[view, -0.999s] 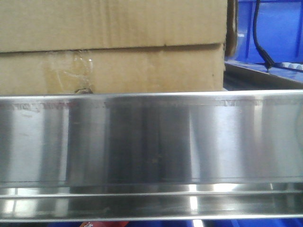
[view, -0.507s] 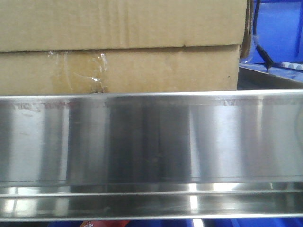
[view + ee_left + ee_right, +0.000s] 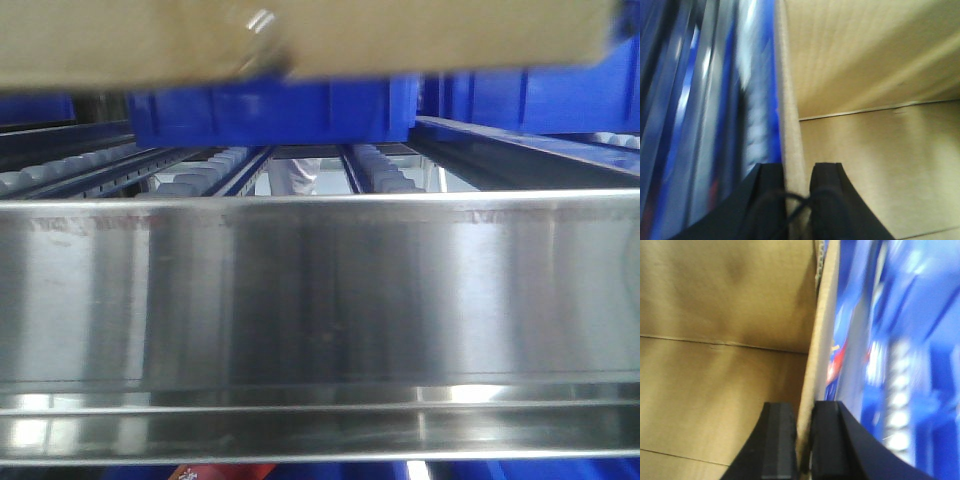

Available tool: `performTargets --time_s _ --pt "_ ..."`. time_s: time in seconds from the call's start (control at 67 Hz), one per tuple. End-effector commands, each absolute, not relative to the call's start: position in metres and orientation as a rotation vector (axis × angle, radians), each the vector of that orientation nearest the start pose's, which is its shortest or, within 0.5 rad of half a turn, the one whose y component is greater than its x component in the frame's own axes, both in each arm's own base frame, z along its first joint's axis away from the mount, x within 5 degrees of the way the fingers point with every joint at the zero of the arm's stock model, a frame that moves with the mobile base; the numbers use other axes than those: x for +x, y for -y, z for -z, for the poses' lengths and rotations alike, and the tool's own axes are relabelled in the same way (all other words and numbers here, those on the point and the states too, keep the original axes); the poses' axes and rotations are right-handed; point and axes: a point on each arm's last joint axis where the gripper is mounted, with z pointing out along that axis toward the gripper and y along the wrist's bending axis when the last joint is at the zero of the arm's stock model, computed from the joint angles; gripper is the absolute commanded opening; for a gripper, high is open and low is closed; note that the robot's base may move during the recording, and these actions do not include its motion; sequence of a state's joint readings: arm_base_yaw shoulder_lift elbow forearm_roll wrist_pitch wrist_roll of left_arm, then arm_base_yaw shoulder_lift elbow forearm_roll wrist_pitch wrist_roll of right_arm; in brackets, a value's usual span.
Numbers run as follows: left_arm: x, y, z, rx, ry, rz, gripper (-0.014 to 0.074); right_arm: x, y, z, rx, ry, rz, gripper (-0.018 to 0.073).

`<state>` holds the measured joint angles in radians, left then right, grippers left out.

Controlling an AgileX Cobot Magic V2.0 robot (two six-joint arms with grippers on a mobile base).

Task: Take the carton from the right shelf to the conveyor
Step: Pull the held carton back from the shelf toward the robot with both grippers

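Both arms reach over the steel front bar (image 3: 320, 300) of the right shelf (image 3: 480, 150), each clamped on a side wall of the carton (image 3: 300, 40). The left gripper (image 3: 798, 170) straddles the carton's left wall, one black finger inside and one outside, jaws narrowed onto the cardboard edge. The right gripper (image 3: 805, 412) pinches the opposite wall the same way.

Half a second ago the carton's taped face filled the space just above the bar. It now hangs higher, with only its bottom strip and a glint of clear tape (image 3: 262, 25) showing well above the bar. The gap beneath exposes rows of pale rollers (image 3: 200, 170) running back from the bar between blue rails. A blue bin (image 3: 270, 115) sits on the tracks farther behind the bar, under the carton's raised edge; its contents cannot be seen.

The wrist views look down into the open carton and show bare brown inner walls and a flap seam. Everything outside the carton is a blur of blue, grey and white, with some red.
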<state>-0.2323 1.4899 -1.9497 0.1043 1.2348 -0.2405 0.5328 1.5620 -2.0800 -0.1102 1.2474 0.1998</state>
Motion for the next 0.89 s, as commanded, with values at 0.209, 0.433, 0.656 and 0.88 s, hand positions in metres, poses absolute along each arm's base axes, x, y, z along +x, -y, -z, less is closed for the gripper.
performTargets --time_s 0.209,0.433,0.656,0.88 --pt "0.262 0.094 -0.511 0.032 -2.208 0.227 -0.0018 0.226 -0.115 -0.513 -0.363 -2.16 -0.165 -0.0067" --pt "0.259 0.108 -0.508 0.067 -2.208 0.215 -0.0018 0.225 -0.112 -0.507 -0.365 -2.175 -0.138 -0.0067" --pt "0.26 0.108 -0.508 0.066 -2.209 0.21 -0.0018 0.225 -0.112 -0.507 -0.366 -2.176 -0.137 -0.0067" --pt "0.26 0.108 -0.508 0.066 -2.209 0.207 -0.0018 0.225 -0.112 -0.507 -0.365 -2.175 -0.138 -0.0067"
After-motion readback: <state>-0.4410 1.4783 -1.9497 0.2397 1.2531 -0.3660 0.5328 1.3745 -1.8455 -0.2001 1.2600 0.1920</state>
